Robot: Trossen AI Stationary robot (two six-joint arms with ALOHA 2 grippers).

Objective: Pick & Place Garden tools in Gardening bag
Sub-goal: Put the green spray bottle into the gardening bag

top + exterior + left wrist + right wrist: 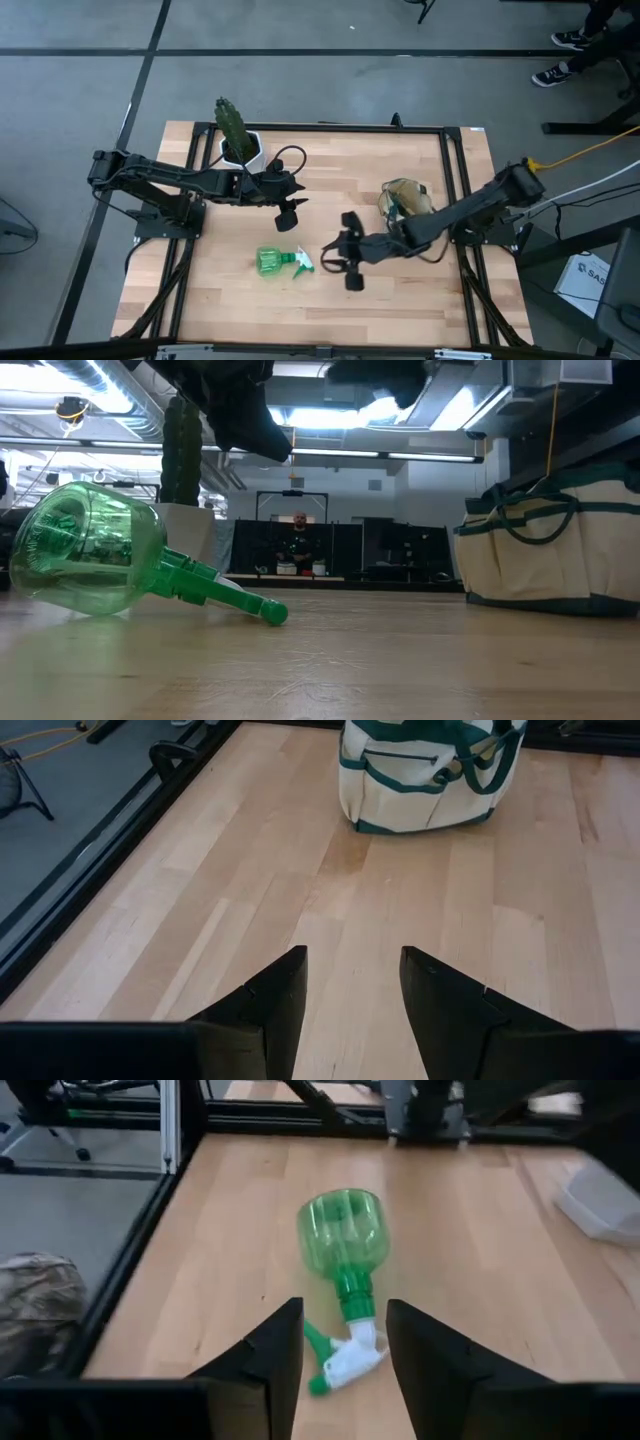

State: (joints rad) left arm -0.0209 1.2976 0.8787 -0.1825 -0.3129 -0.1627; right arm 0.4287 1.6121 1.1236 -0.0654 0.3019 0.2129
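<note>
Nearest to the low camera you see the spray bottle [95, 550], lying on its side on the bench [420, 290], toward the front edge and a little left of the middle, with its nozzle pointing to the right side. In the right wrist view the bottle [342, 1238] lies just ahead of the right gripper [345, 262], whose jaws stand part open with nothing between them; the white trigger head is between the fingertips [283, 1342] in that picture. The bag [403, 200] stands upright toward the right edge, well apart from the bottle. Your left gripper [291, 209] hovers near the middle, also part open and holding nothing. The cactus [231, 124] in its pot [247, 151] stands at the back edge, on the left.
</note>
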